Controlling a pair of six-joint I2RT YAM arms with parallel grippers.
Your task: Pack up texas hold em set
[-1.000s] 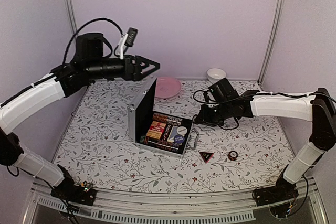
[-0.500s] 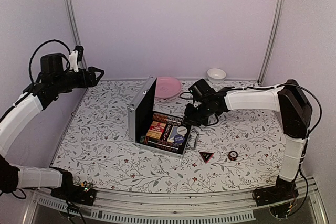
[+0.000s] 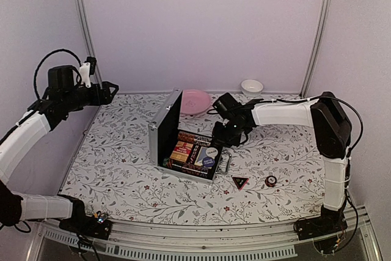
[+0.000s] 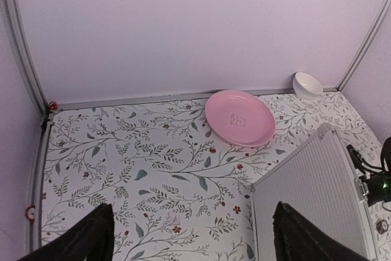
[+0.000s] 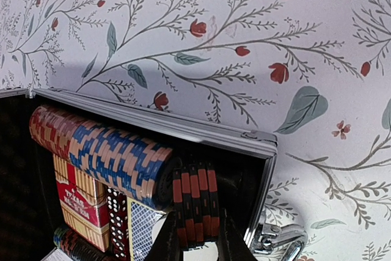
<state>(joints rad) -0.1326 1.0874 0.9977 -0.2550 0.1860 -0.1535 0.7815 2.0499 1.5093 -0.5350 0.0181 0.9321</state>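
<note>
The silver case [image 3: 215, 158] lies open mid-table, its lid [image 3: 166, 128] upright on the left. It holds a row of blue-and-tan chips [image 5: 104, 151], a red card deck [image 5: 76, 203] and a blue deck [image 5: 143, 224]. My right gripper [image 3: 221, 136] is over the case's far right corner, shut on a short black-and-red chip stack [image 5: 195, 203] held inside the case beside the row. A black-and-red triangle [image 3: 239, 181] and a small chip stack [image 3: 270, 180] lie on the table right of the case. My left gripper [image 3: 113, 90] is open and empty, raised at the far left.
A pink plate [image 3: 195, 101] and a small white bowl [image 3: 252, 86] stand at the back, behind the case. The case's metal latch [image 5: 278, 239] sticks out at its right side. The left wrist view shows the plate [image 4: 239, 116] and the lid's ribbed back [image 4: 317, 194].
My left arm pulled away from the lid's top to the far left and stays there. My right gripper moved left to the case's far right corner with the chip stack.
</note>
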